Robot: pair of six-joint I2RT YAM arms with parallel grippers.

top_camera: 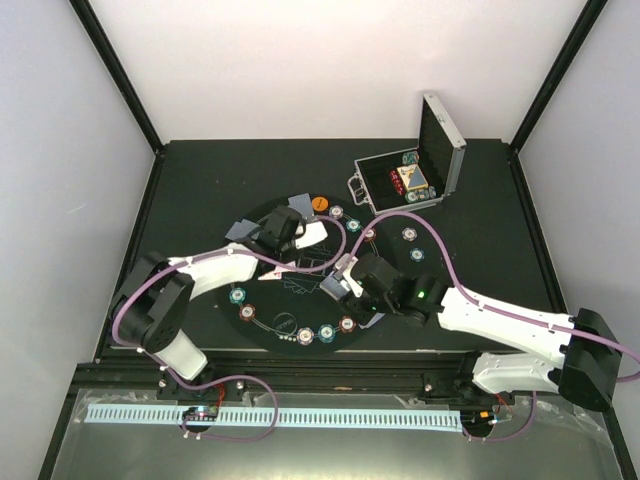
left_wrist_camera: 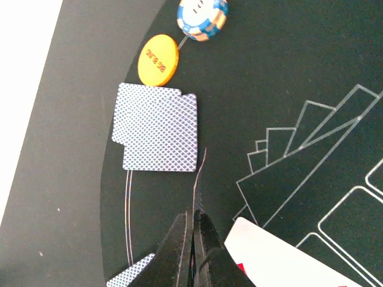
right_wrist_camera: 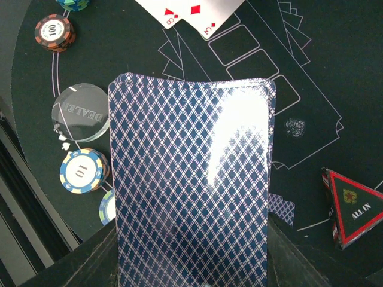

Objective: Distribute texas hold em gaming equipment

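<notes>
In the left wrist view my left gripper (left_wrist_camera: 194, 218) is shut on one playing card (left_wrist_camera: 200, 179) that I see edge-on, above the black mat (left_wrist_camera: 287, 78). A pair of face-down cards (left_wrist_camera: 158, 128), an orange disc (left_wrist_camera: 158, 58) and a white-blue chip (left_wrist_camera: 203, 17) lie ahead of it. A face-up card (left_wrist_camera: 287, 257) lies to its right. My right gripper (right_wrist_camera: 191, 251) holds the deck of blue-backed cards (right_wrist_camera: 191, 173), which hides much of the mat. In the top view the left gripper (top_camera: 285, 222) is over the mat's back left and the right gripper (top_camera: 343, 278) is near its centre.
A clear dealer button (right_wrist_camera: 81, 112), a red-brown chip (right_wrist_camera: 55, 33), a white-blue chip (right_wrist_camera: 84, 170) and a red "ALL IN" triangle (right_wrist_camera: 353, 206) lie around the deck. Face-up red cards (right_wrist_camera: 191, 12) lie beyond it. The open silver case (top_camera: 440, 150) stands at the back right.
</notes>
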